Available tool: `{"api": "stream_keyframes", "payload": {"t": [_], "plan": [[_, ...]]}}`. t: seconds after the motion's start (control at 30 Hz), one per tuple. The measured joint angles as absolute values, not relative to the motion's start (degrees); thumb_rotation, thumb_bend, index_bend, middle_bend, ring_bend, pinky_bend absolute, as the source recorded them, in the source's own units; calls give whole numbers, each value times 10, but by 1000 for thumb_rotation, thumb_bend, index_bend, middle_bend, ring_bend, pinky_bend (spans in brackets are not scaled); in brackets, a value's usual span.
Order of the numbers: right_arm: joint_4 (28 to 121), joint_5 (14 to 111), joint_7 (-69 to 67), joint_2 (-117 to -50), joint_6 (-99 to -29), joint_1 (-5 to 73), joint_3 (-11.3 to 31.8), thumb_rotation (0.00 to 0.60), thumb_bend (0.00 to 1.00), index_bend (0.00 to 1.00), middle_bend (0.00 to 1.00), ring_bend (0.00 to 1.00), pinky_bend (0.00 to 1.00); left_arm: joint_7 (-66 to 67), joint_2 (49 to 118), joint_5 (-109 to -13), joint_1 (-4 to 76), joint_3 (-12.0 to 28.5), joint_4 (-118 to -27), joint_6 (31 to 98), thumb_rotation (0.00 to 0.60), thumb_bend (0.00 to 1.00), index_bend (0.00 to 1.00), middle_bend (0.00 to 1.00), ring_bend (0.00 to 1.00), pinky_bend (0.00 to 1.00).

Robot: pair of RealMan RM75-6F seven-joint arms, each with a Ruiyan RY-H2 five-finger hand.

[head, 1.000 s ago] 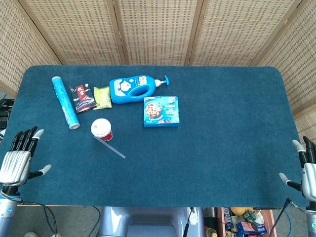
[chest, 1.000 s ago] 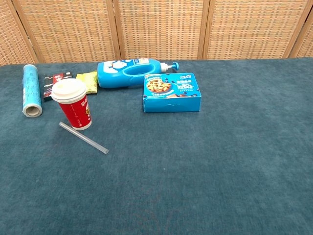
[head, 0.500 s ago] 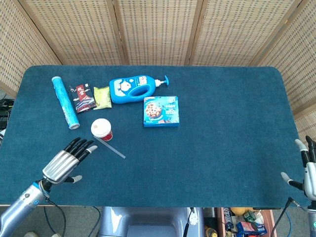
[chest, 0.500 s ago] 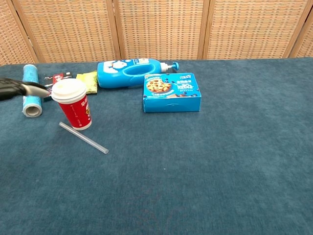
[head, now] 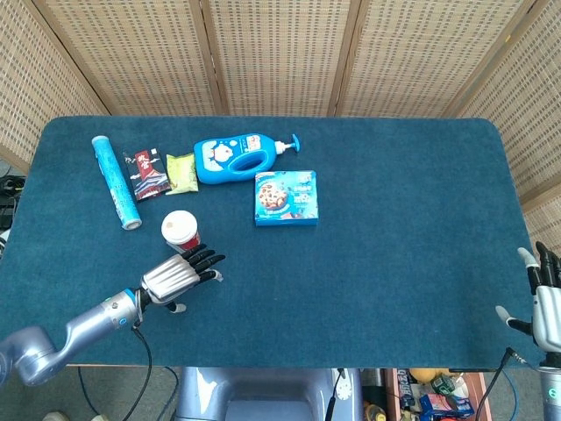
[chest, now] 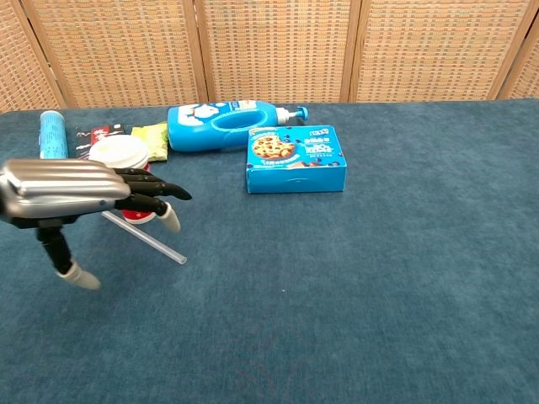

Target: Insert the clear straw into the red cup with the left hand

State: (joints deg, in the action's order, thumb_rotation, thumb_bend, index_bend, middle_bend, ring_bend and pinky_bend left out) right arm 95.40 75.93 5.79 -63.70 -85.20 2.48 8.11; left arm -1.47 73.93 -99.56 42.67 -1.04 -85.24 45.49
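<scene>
Left hand is out over the blue counter, fingers extended and spread, thumb hanging down, holding nothing. It sits right above the clear straw; head view has the fingertips covering most of the straw, chest view shows the straw lying flat on the counter under the hand, running diagonally from the base of the red cup toward the robot's right. Can't tell whether any finger touches the straw. Red cup stands upright with its white lid on, just behind the hand. Right hand is at the counter's near right edge, fingers spread and pointing forward, empty. Behind the cup: a blue tube, a dark packet, a green packet, a blue pump bottle on its side, and a cookie box.
</scene>
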Motion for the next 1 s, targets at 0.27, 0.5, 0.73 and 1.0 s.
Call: {"api": "stream_keyframes", "payload": {"t": [0.27,0.5,0.73,1.0], "plan": [[950,752,63,-641,-845,28,82,600,0,0,0,0,0,-15,783,-953,457,5,-806,424,600,363,348,0,0,0],[947,747,62,-641,-840,30,82,600,0,0,0,0,0,-8,799,-932,467,7,-786,413,600,366,365,0,0,0],[946,746,58,-640,-836,30,81,600,0,0,0,0,0,-5,833,-920,474,3,-745,411,600,367,381,0,0,0],[945,744,55,-639,-833,31,81,600,0,0,0,0,0,-11,864,-912,482,0,-705,416,600,367,407,0,0,0]]}}
